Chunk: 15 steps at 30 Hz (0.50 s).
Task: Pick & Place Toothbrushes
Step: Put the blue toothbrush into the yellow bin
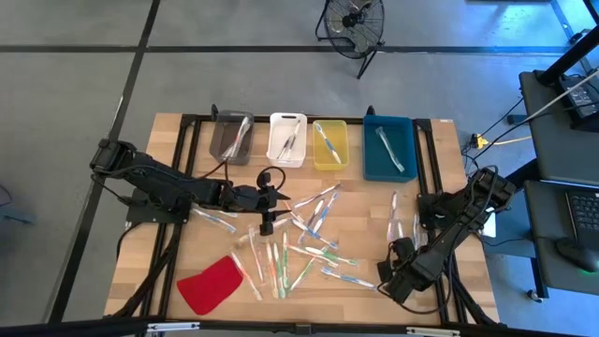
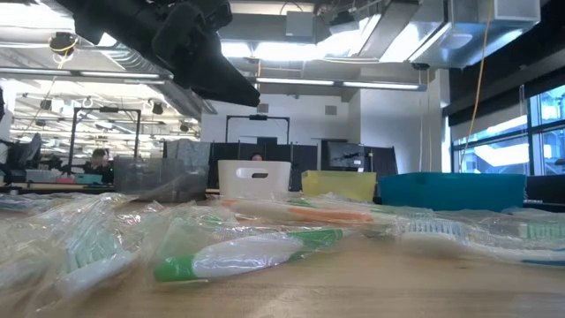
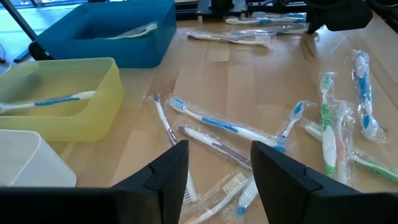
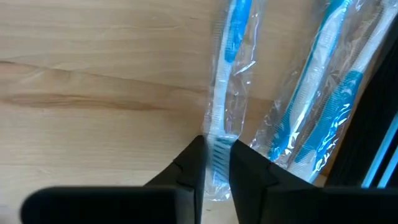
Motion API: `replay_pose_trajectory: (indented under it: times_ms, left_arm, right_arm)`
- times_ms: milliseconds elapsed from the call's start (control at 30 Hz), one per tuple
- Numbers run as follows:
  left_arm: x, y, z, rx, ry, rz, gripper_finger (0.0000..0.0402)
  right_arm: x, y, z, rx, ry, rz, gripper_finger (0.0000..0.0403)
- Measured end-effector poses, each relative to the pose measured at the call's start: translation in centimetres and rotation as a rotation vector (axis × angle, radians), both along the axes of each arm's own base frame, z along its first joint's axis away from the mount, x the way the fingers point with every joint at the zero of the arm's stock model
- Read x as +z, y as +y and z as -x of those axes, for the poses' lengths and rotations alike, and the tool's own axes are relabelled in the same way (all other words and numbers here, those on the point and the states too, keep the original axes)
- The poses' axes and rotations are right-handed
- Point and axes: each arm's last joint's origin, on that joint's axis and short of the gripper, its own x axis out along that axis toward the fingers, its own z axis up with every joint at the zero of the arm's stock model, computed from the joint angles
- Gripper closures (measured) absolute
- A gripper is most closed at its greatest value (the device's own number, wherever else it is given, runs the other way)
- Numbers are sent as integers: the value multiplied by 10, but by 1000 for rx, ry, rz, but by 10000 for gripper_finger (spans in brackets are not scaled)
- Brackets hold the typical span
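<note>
Several wrapped toothbrushes (image 1: 314,239) lie scattered flat on the wooden table (image 1: 440,290), and the low view shows a green and white one (image 2: 256,252) close up. My right gripper (image 1: 387,271) points down near the table's right front, shut on a blue and white toothbrush (image 4: 225,93) in a clear wrapper. A second blue toothbrush (image 4: 317,93) lies beside it. My left gripper (image 3: 217,180) hovers open above the middle of the table (image 1: 271,201), over several toothbrushes and touching none. My right gripper pinches the bristle end (image 4: 217,149) of the blue and white toothbrush, wrapper and all, between its two fingers (image 4: 193,168). The fingers come from above, pointing down, and lie across the brush. The toothbrush lies flat on the table.
Along the far edge stand a grey bin (image 1: 231,136), a white bin (image 1: 287,139), a yellow bin (image 1: 329,143) and a blue bin (image 1: 390,147), each holding toothbrushes. A flat red piece (image 1: 211,284) lies near the front left. A black rail (image 4: 379,124) runs close to my right gripper.
</note>
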Motion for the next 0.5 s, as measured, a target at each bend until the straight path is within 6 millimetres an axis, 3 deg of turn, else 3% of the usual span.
replay_pose_trajectory:
  times_ms: [500]
  left_arm:
    - [0,0,0,0,0,0,233]
  right_arm:
    - [0,-2,-4,15,-17,0,360]
